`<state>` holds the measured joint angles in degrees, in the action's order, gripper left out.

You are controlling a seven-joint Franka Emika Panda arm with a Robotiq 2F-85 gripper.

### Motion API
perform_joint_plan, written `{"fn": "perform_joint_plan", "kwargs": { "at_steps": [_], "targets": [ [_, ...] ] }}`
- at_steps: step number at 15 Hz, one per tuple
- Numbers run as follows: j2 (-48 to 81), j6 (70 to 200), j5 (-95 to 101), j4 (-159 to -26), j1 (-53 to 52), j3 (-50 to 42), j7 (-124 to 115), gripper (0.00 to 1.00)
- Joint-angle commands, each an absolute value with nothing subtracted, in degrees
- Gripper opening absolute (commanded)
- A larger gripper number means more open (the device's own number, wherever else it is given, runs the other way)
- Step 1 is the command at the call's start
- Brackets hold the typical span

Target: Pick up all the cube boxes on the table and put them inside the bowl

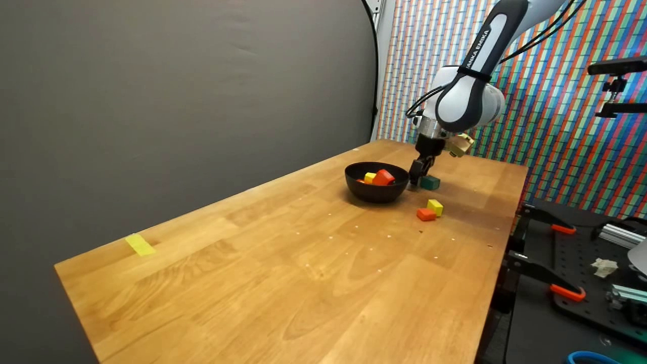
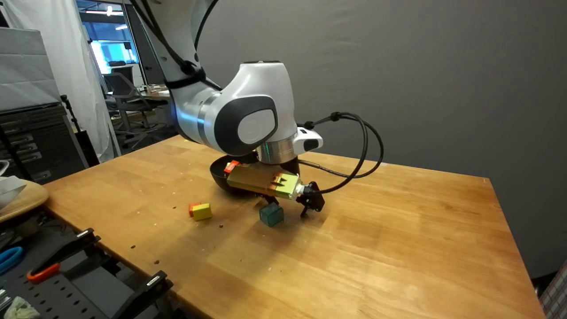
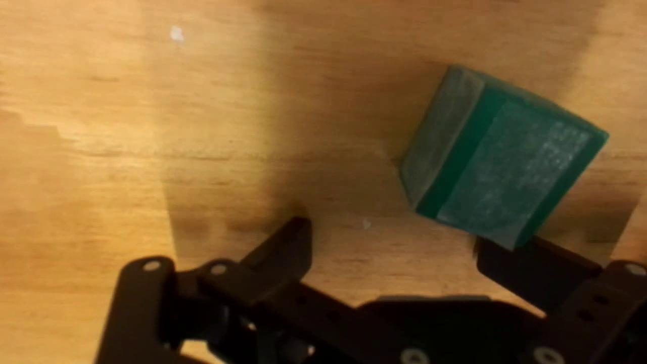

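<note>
Fingers (image 3: pixel 283 247) are spread wide, low over the bench (image 1: pixel 313 303); the green cube (image 3: pixel 505 167) is seen just ahead, partly overlapped w/ 1 fingertip (image 3: pixel 536 275) in wrist view, but contact can't be told. Nr them the black bowl (image 1: pixel 376 194) is set, w/ a red cube (image 1: pixel 384 177), a yellow cube (image 1: pixel 370 178) & an orange piece (image 1: pixel 360 180) held inside. A 2nd yellow cube (image 1: pixel 435 207) & an orange block (image 1: pixel 426 214) are placed nr the bowl, just beside each other. Yellow tape strip (image 1: pixel 140 244) is laid nr a bench corner.
</note>
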<state>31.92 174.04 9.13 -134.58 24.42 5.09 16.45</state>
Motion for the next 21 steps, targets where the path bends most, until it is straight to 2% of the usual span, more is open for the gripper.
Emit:
{"fn": "perform_joint_plan", "kwargs": {
  "at_steps": [1,4,9,11,14,16,21],
  "targets": [
    [30.3,169.5,8.1,-135.8,25.2,5.0,19.3,0.9],
    [26.5,164.1,8.8,-137.8,20.2,0.2,16.7,1.0],
    [23.9,152.1,11.3,-137.1,12.1,-6.2,13.6,1.0],
    [24.2,148.6,11.0,-136.1,10.7,-6.6,13.2,0.74],
    [25.0,145.9,10.4,-134.5,9.8,-6.2,13.0,0.49],
    [25.1,143.9,9.8,-133.4,9.8,-5.8,13.4,0.36],
    [19.1,137.5,10.9,-136.1,6.6,-6.3,7.9,0.35]
  ]
}}
